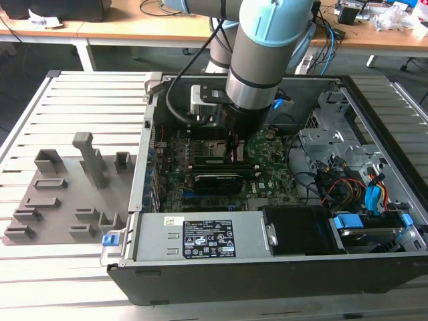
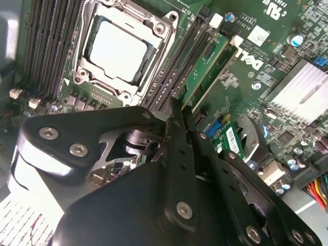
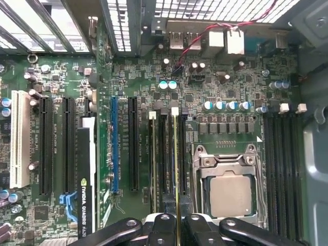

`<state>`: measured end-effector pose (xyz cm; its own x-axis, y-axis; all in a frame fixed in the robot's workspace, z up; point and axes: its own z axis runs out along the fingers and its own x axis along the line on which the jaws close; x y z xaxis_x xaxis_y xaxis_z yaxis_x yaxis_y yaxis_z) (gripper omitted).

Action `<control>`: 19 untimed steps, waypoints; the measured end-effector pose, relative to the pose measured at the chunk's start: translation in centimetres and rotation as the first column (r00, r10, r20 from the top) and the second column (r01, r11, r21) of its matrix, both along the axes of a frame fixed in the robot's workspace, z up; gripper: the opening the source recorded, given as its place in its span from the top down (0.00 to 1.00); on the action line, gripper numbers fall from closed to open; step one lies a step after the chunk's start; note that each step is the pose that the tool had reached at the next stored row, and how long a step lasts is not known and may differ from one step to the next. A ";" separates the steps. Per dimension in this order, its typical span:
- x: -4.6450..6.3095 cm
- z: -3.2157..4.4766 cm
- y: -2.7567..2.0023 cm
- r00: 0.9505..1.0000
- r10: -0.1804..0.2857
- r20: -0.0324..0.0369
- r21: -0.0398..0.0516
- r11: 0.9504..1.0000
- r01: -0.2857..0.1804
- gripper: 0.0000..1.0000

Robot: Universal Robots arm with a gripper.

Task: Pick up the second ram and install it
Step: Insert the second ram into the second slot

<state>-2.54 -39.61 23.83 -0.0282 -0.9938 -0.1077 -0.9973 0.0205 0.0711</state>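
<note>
gripper [image 2: 179,110]: clenched on the second ram [image 3: 177,169], over the motherboard [image 1: 267,157].
second ram: held edge-down just above a slot, at six o'clock of the processor socket [image 3: 230,187].
advice: kept upright, pressed evenly.

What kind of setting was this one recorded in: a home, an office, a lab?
Most likely a robotics lab or workshop. An open computer case lies on a slatted metal table, a grey holder tray sits beside it, and desks strewn with cables stand behind.
</note>
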 end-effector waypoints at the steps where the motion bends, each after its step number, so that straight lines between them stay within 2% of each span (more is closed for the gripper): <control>1: 0.0 -0.17 0.03 1.000 0.000 0.000 0.000 1.000 0.000 0.86; 8: -0.2 -1.15 0.40 1.000 0.000 0.000 0.000 1.000 0.000 0.86; 19: 0.0 -1.30 0.44 1.000 0.000 0.000 0.000 1.000 0.000 0.86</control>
